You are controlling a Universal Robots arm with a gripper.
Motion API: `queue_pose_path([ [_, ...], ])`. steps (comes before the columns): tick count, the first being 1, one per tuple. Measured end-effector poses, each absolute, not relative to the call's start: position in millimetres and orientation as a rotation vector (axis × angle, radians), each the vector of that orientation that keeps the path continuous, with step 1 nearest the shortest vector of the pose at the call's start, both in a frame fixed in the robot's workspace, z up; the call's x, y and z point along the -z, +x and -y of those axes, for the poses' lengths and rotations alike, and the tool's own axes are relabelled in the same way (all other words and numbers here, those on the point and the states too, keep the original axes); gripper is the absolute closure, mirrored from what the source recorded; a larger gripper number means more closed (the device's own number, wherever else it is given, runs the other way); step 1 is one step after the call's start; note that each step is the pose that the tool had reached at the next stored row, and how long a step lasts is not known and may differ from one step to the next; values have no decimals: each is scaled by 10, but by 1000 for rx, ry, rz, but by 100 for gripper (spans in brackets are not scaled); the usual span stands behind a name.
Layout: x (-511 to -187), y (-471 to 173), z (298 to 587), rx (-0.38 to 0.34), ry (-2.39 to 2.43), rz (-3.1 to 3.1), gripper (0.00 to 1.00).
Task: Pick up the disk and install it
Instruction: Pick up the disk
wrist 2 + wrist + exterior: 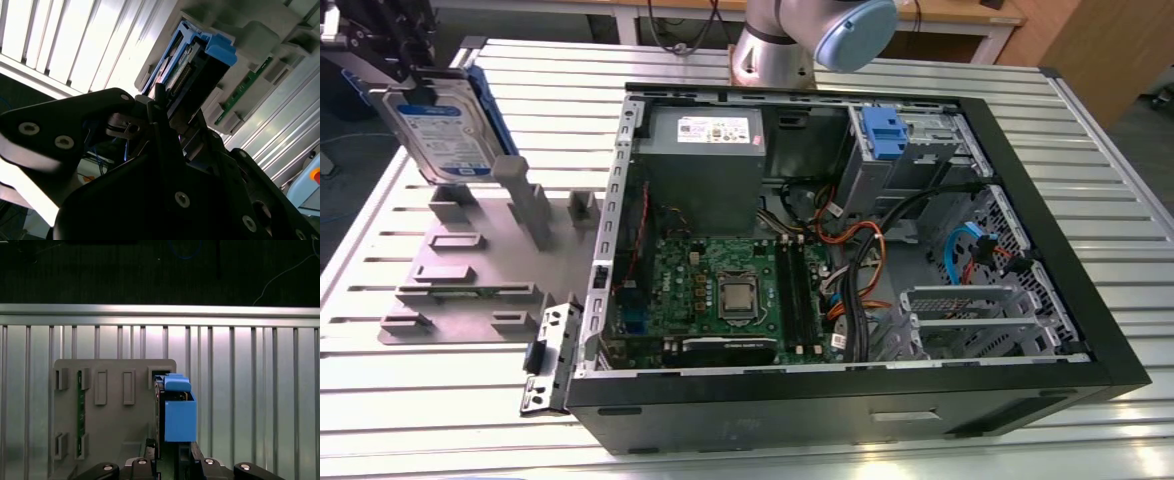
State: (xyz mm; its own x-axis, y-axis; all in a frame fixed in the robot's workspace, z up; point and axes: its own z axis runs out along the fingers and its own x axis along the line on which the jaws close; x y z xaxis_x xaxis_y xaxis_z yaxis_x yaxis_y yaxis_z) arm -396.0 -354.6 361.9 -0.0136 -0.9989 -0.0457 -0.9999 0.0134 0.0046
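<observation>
A slatted aluminium table (454, 420) is carrying two things. A black open-sided computer case (1107, 330) is lying toward the exterior view's right. A flat grey fixture plate with raised slotted blocks (467, 290) is lying toward its left. Inside the case a grey box with a white sticker (700, 165), a green motherboard (720, 290) and a blue plastic bracket (883, 130) are showing among loose cables.

A silver arm (801, 40) is rising from behind the case, and another arm's black gripper (403, 75) is hanging over the plate's far corner, well apart from the case. Its fingers are closing tight on the upper end of the silver-grey disk with the blue-and-white label and blue carrier frame (440, 135).

The disk is standing on end with its long axis nearly vertical and leaning a little. Its label is facing the camera, and its lower end is sitting by the plate's blocks; I cannot tell whether they are touching. In both wrist views the blue tab end is pointing away from the gripper, toward the plate.
</observation>
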Motion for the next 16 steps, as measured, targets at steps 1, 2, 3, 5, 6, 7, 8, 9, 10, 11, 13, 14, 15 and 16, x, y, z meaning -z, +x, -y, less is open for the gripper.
queue_pose_path([
  [1,-3630,-3960,3546,-55,-2185,-2215,65],
  [2,-3639,-3960,3546,-55,-2185,-2215,65],
  [3,-3649,-3960,3546,-55,-2185,-2215,65],
  [5,-3668,-3960,3546,-55,-2185,-2215,65],
  [6,-3676,-3960,3546,-55,-2185,-2215,65],
  [7,-3684,-3960,3546,-55,-2185,-2215,65],
  [8,-3692,-3960,3546,-55,-2185,-2215,65],
  [9,-3699,-3960,3546,-55,-2185,-2215,65],
  [10,-3704,-3960,3546,-55,-2185,-2215,65],
  [11,-3705,-3959,3546,-55,-2185,-2215,65],
  [13,-3711,-3960,3546,-55,-2185,-2215,65],
  [14,-3710,-3959,3546,-55,-2185,-2215,65],
  [15,-3711,-3960,3546,-55,-2185,-2215,65],
  [16,-3714,-3960,3546,-55,-2186,-2215,65],
])
